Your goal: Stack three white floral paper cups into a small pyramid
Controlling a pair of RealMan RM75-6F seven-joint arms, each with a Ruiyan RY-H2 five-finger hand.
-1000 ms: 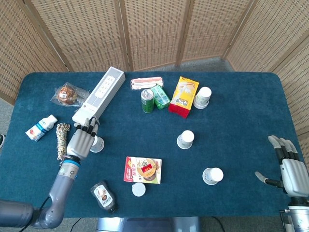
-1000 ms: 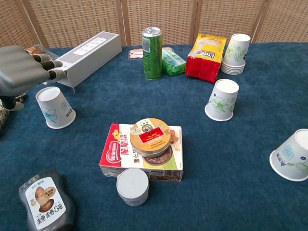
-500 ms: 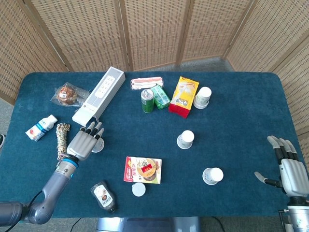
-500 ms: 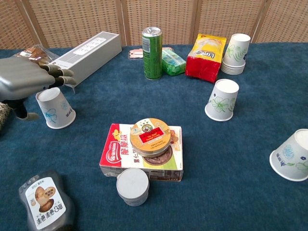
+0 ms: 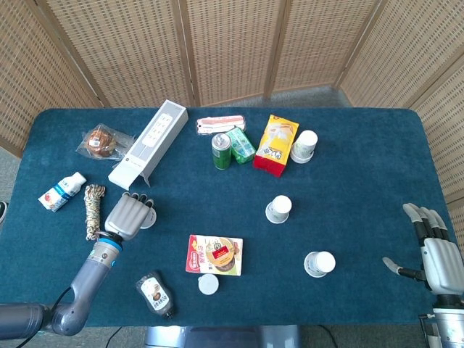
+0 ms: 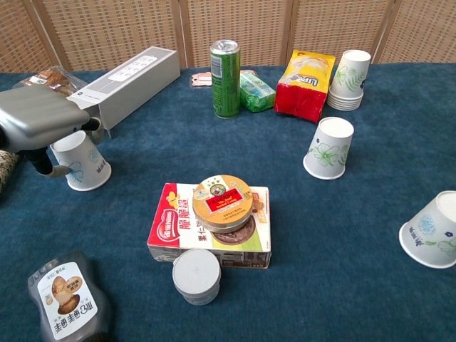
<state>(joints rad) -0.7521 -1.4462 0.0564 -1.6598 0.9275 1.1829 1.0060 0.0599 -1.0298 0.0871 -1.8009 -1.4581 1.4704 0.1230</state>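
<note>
Three white floral paper cups stand upside down on the blue table. One (image 6: 84,162) sits at the left, where my left hand (image 6: 35,120) lies over its top with fingers curled behind it and the thumb against its near side. From the head view that hand (image 5: 129,216) covers most of the cup (image 5: 148,219). A second cup (image 5: 278,209) (image 6: 329,148) stands mid-table, and a third (image 5: 319,264) (image 6: 433,229) is at the front right. My right hand (image 5: 435,250) hovers open over the table's right front corner, holding nothing.
A stack of spare cups (image 6: 348,80) stands by a yellow-red snack bag (image 6: 306,84). A green can (image 6: 225,69) and a long white box (image 6: 125,82) lie at the back. A biscuit box with a tin (image 6: 214,222), a grey lid (image 6: 197,276) and a sauce bottle (image 6: 68,296) sit in front.
My left hand has come down over the left cup and its fingers have curled from straight to wrapped around the cup's top. The right hand has not moved.
</note>
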